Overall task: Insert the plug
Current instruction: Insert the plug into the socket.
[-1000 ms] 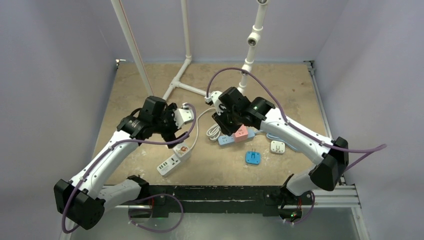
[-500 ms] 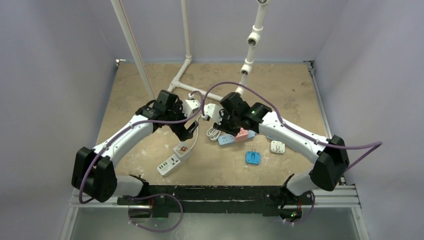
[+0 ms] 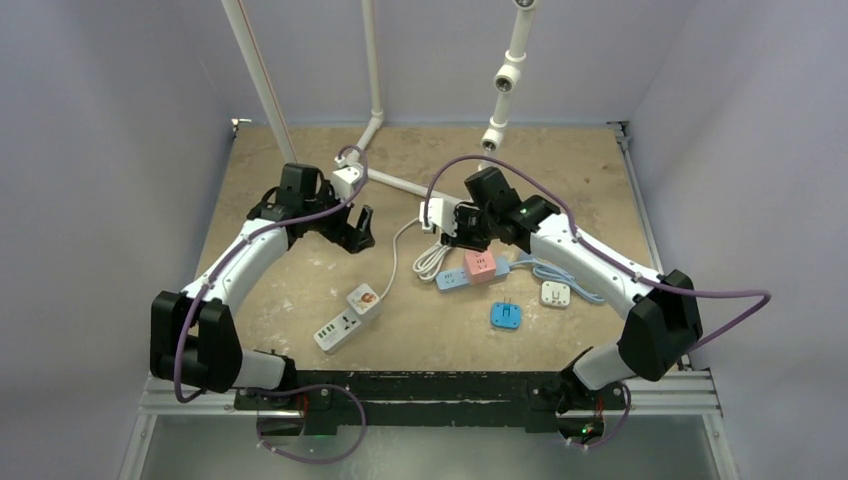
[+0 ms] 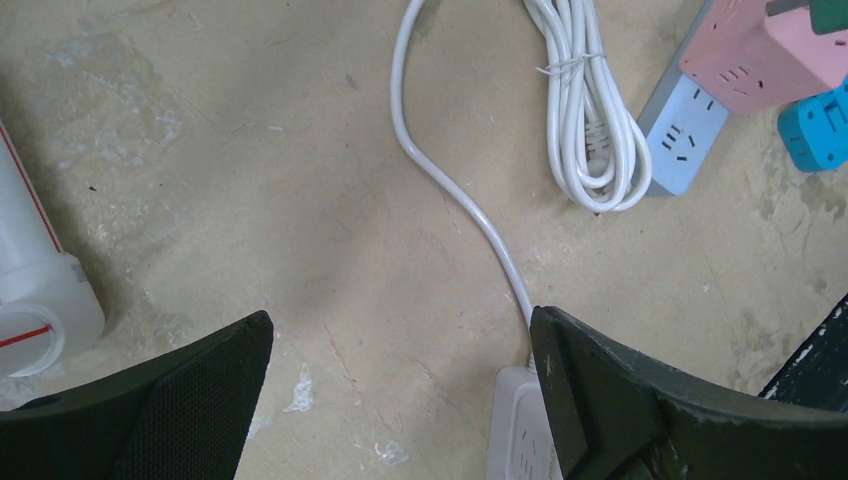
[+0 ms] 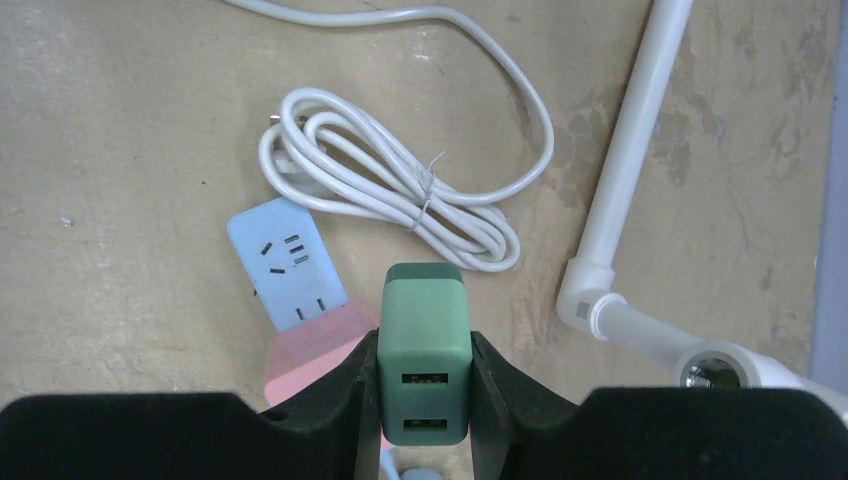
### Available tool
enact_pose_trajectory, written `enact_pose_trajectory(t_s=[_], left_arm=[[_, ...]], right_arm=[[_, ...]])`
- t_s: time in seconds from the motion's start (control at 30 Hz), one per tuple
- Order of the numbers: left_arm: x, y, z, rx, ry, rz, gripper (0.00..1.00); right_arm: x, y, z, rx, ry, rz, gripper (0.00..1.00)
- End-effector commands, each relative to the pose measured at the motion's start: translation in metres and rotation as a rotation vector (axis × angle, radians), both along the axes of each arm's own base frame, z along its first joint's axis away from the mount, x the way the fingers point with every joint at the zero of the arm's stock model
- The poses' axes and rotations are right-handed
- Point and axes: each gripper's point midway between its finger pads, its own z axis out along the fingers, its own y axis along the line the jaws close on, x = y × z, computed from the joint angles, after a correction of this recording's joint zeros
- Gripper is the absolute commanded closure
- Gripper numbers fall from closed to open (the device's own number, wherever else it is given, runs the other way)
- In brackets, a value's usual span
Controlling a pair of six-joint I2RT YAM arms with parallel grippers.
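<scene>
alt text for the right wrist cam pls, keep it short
The right gripper is shut on a dark green two-port USB charger block, held above a pale blue power strip and pink cube adapter. A tied coil of white cable and white plastic pipe lie beyond.

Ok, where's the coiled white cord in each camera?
Top external: coiled white cord at centre, just left of the blue power strip.
Left wrist: upper right, left of the strip.
Right wrist: centre, up and right of the strip.
Shared landmark: the blue power strip beside it.
</scene>
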Motion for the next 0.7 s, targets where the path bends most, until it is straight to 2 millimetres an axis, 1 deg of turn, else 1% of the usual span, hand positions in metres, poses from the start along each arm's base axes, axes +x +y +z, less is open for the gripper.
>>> enact_pose_trajectory(t_s=[0.0,0.07,0.1,0.2,0.27,0.33,0.43,0.53,0.67], left_arm=[[0.020,-0.004,0.041,-0.112,-0.094,0.004,0.01],[0.023,0.000,0.051,-0.120,-0.120,0.015,0.01],[0.023,0.002,0.055,-0.119,-0.135,0.015,0.01],[0.017,0.003,0.064,-0.112,-0.167,-0.003,0.01],[0.011,0.006,0.061,-0.091,-0.161,-0.013,0.01],[0.003,0.010,0.053,-0.058,-0.147,-0.030,0.01],[-0.006,0.016,0.042,-0.026,-0.128,-0.027,0.01],[-0.012,0.017,0.040,-0.025,-0.123,-0.029,0.01],[-0.013,0.018,0.039,-0.022,-0.118,-0.020,0.01]], right_arm=[[-0.003,0.015,0.015,0.040,-0.045,0.166,1.00],[-0.001,0.010,0.005,-0.029,-0.018,0.186,1.00],[-0.004,0.009,-0.001,-0.053,0.006,0.193,1.00],[-0.009,0.014,-0.010,-0.089,0.029,0.210,1.00],[-0.014,0.014,-0.017,-0.126,0.056,0.213,1.00],[-0.020,0.017,-0.029,-0.181,0.064,0.221,1.00],[-0.025,0.020,-0.041,-0.219,0.091,0.223,1.00],[-0.030,0.021,-0.052,-0.244,0.124,0.224,1.00],[-0.030,0.017,-0.063,-0.287,0.133,0.214,1.00]])
